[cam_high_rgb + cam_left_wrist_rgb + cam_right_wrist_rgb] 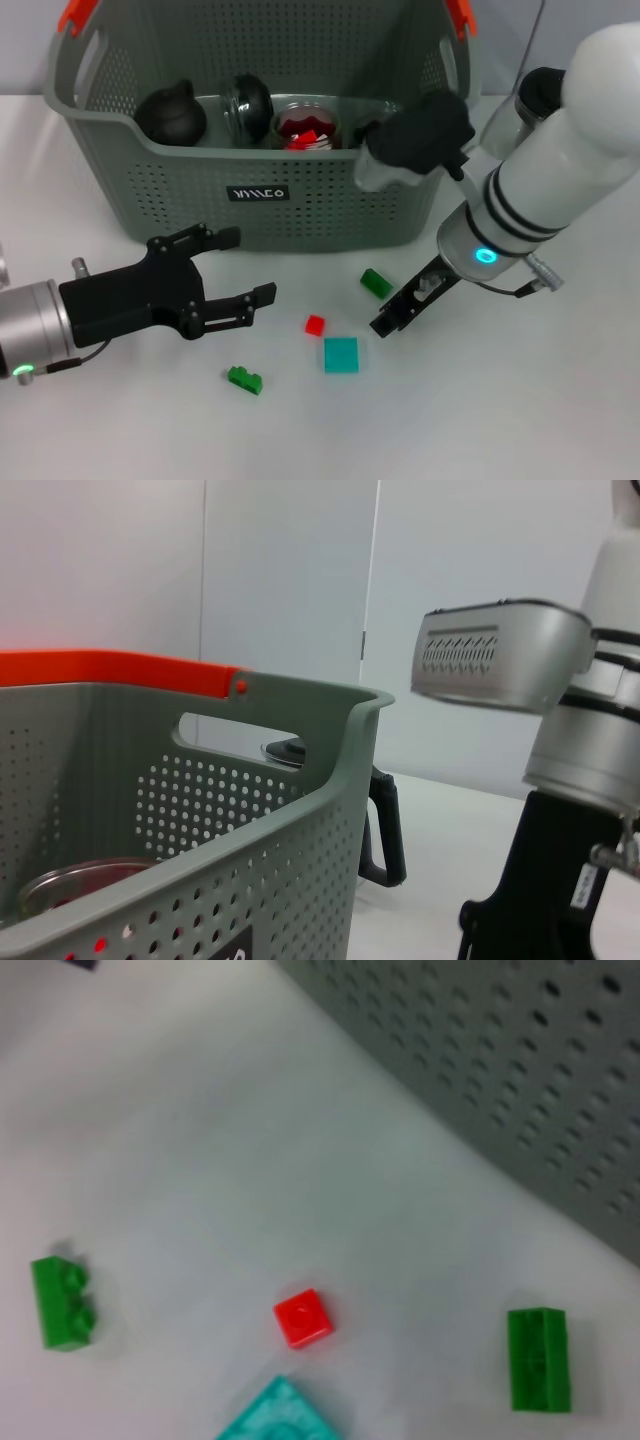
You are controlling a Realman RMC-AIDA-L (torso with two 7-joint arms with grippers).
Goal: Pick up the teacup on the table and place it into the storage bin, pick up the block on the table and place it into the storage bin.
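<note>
Storage bin (300,205): grey-green perforated basket, orange handle clips, black label on its front wall; sits at the back of the white table (120,420). Inside it: two dark rounded cups (172,113) and a glass cup (307,124) with red contents showing.

Blocks lie loose on the table in front of the bin, all apart from one another: dark green block (376,283) nearest the bin, small red block (315,324), teal square block (341,354), green two-stud block (245,379) nearest the front edge.

Right gripper (405,310) hangs low over the table, just beside the dark green block and the teal one; whether its fingers are parted, cannot tell. Nothing seen in its grasp.

Left gripper (235,270) hovers at the left in front of the bin, fingers spread wide, holding nothing.
</note>
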